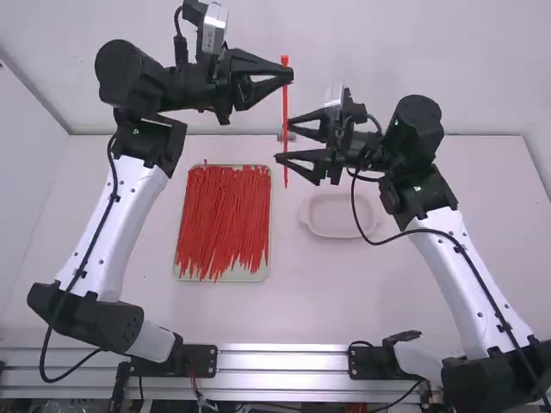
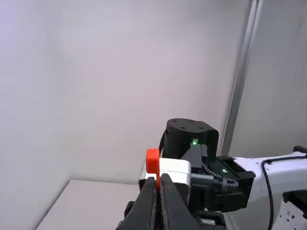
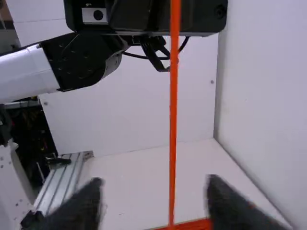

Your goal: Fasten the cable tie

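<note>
High view. Landmark: the tray on the tabletop, packed with spare ties, all red.
- Left hand is raised above the tray's far right corner. Fingers are pinched together on one red cable tie, gripped just under its head.
- The tie hangs straight down from that grip. Its free end is in the air near the tray's far right corner, not touching the tray.
- Right hand is level with the tie's lower half, just right of the tray's far right corner. Fingers are spread wide, one above the other, with the strap passing between the tips. Cannot tell contact from here.
- White dish sits on the tabletop, right of the tray.

Left wrist view.
- Left hand: both fingers are pressed flat together, with only a thin slit between them.
- The cable tie's red head sticks up out of the tips.
- The right arm is behind it, with a green light on its black joint.

Right wrist view.
- Right hand: fingers are far apart and hold nothing.
- The cable tie runs as a straight vertical strap through the gap, nearer one finger, clear of both.
- The strap's lower end stops just over a red strip of the spare ties.
- The left arm crosses above.
</note>
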Robot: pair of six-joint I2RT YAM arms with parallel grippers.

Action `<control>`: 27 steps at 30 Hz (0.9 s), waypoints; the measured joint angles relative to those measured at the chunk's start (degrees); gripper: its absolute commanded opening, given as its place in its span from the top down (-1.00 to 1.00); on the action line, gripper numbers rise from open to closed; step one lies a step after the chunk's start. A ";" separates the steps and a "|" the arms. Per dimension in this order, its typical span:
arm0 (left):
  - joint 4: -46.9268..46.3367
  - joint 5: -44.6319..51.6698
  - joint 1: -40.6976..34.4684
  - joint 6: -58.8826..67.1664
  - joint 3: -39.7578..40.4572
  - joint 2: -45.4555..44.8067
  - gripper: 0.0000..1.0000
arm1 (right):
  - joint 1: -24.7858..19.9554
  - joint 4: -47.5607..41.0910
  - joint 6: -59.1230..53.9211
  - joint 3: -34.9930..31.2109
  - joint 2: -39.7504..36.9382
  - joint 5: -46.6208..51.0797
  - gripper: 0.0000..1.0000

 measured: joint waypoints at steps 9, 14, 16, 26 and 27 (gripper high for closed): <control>-12.39 -5.97 5.57 3.65 -0.11 0.00 0.96 | -1.86 -9.25 -2.69 0.00 0.00 -0.15 -0.96; -12.50 -7.41 7.08 3.30 -0.09 1.11 0.96 | -1.53 -12.87 -13.84 0.00 0.00 -2.14 -0.96; -12.55 -7.52 7.17 2.78 -0.11 2.23 0.95 | -0.74 -12.83 -18.93 0.00 0.00 -2.03 -0.96; -15.06 -9.22 7.26 -1.90 -0.11 8.74 0.96 | -0.13 -9.62 -28.83 0.00 0.00 -1.36 -0.96; -15.45 -9.38 7.30 -3.17 -0.11 9.29 0.96 | -0.22 -9.46 -31.21 0.00 0.00 -1.46 -0.96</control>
